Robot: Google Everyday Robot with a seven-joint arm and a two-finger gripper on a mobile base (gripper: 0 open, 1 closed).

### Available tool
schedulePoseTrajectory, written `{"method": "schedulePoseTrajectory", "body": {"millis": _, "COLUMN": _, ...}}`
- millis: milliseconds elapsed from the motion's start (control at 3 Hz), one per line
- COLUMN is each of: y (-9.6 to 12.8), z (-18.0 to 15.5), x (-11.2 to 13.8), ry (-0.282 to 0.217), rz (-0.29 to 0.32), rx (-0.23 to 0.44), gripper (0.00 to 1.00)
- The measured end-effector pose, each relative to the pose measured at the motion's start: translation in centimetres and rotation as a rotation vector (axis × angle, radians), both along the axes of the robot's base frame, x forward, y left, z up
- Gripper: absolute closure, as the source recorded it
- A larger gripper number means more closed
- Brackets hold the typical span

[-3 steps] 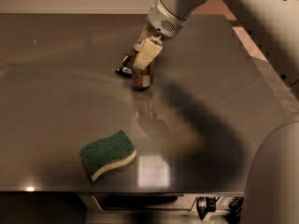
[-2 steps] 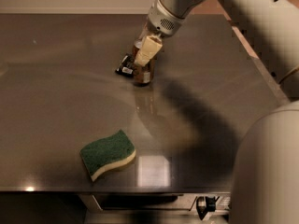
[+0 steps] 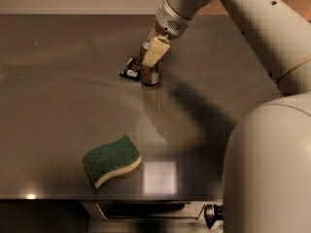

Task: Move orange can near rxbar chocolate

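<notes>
Brushed metal worktop [image 3: 73, 81] — smooth, dully reflective. Matt cream plastic tool [image 3: 154, 52] at the top of the glossy metal orange can [image 3: 151, 74], beside the black-wrapped rxbar chocolate [image 3: 131, 68]. Rough green-and-cream sponge [image 3: 112, 160] — matt, coarse on top.

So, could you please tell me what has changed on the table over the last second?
Very little. The tool stays at the top of the orange can, which stands right beside the rxbar chocolate as before; it is opening to let go of the can. The robot's pale body at lower right now fills more of the view. The sponge has not moved.
</notes>
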State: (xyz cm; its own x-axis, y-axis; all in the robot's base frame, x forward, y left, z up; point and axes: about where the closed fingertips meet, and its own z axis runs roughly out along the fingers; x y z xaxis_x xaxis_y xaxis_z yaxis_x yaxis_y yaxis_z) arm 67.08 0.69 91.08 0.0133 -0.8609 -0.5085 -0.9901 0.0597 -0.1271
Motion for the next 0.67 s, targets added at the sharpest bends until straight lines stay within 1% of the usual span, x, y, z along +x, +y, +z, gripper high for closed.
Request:
{"method": "schedulePoseTrajectory", "body": {"millis": 333, "y": -0.11, "z": -0.49, "x": 0.54, "ry": 0.007, "rz": 0.018, "rx": -0.005, "gripper": 0.36}}
{"method": "schedulePoseTrajectory", "body": {"millis": 667, "y": 0.12, "z": -0.69, "x": 0.67, "ry": 0.007, "rz": 0.018, "rx": -0.003, "gripper": 0.12}}
